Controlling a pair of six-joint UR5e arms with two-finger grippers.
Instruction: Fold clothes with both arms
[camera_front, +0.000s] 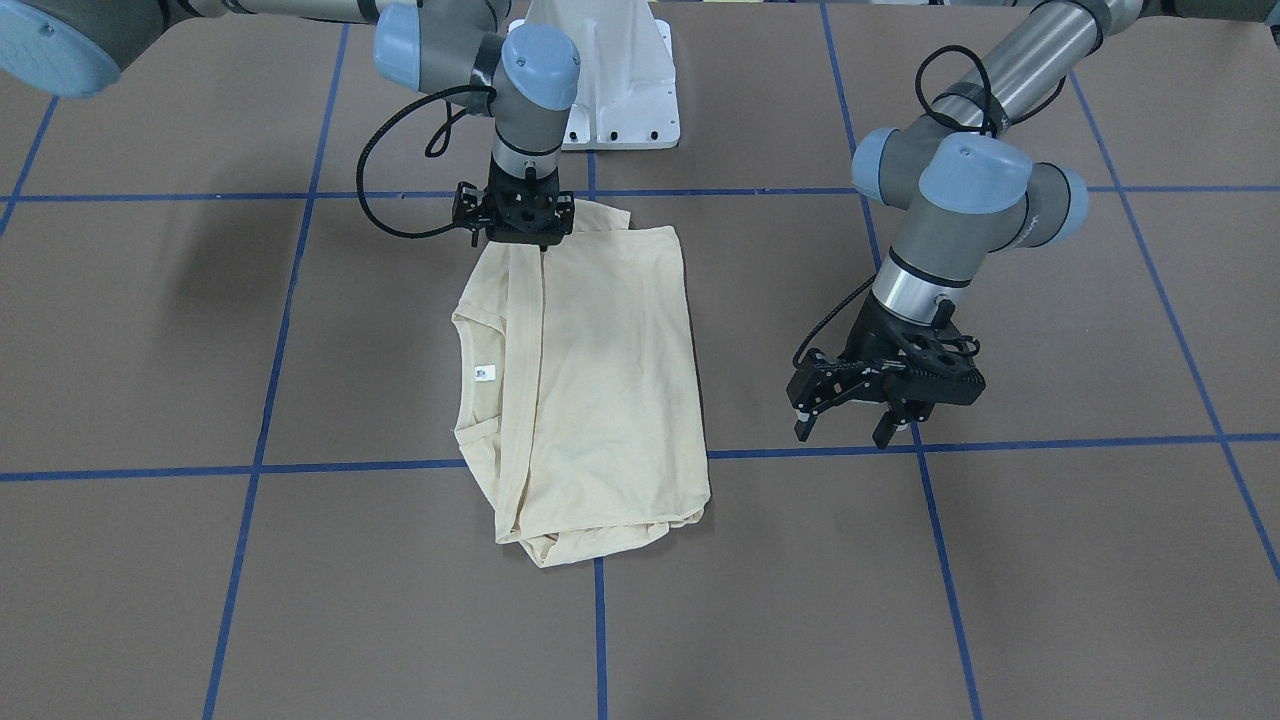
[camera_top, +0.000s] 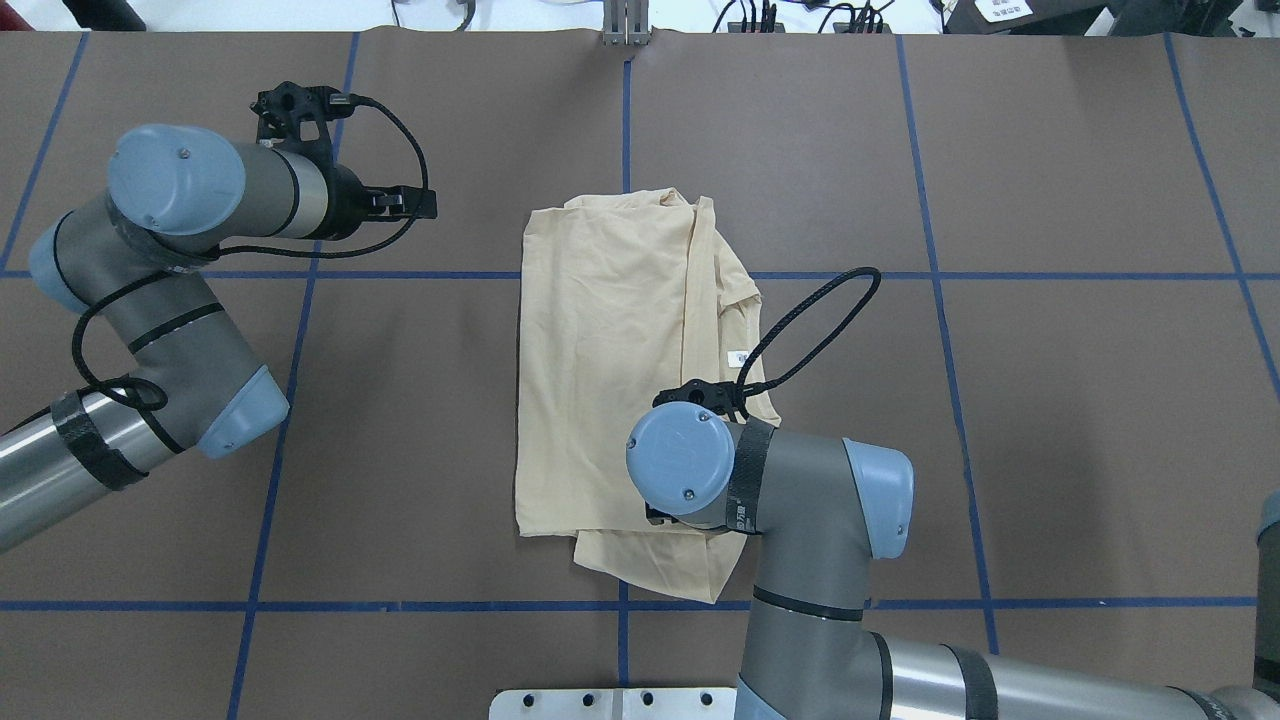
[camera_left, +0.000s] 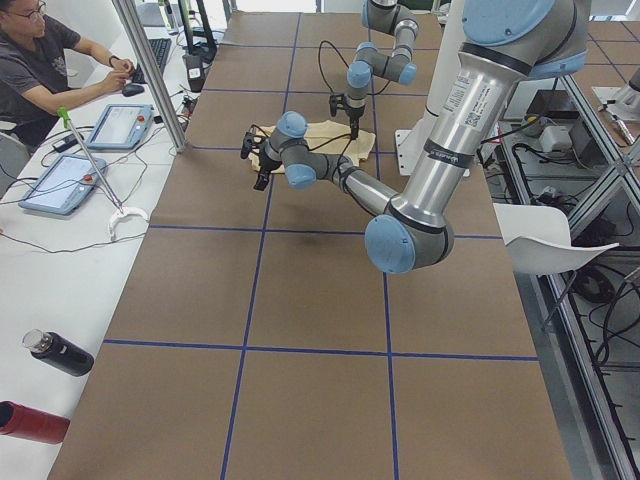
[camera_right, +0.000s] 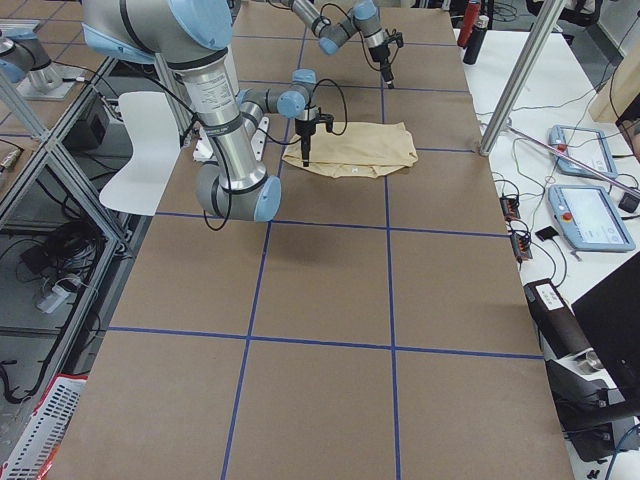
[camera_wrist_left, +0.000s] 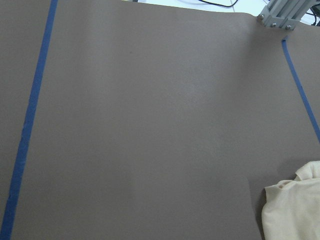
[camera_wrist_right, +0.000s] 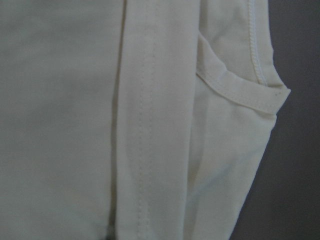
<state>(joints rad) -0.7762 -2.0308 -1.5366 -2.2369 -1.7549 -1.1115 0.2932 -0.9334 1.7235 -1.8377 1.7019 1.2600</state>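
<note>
- Spanning the whole cell, your brown worktop (camera_front: 1050, 560) carries a blue tape grid. A person (camera_left: 40, 60) sits alongside it with two pendants (camera_left: 120, 125), and bottles (camera_left: 58, 353) lie further along.
- The T-shirt (camera_front: 600, 380) lies mid-worktop, already folded to a rough rectangle. Its neckline and label (camera_front: 484, 373) show at one side, and one end is bunched.
- You look to be between folds. The next one probably calls for both arms to pinch matching corners and carry them over together.
- Right gripper (camera_front: 528, 218) points down at the shirt's robot-side edge; its jaws stand wide open.
- Left gripper (camera_front: 842, 435) hovers beside the shirt, off the cloth, jaws apart.
</note>
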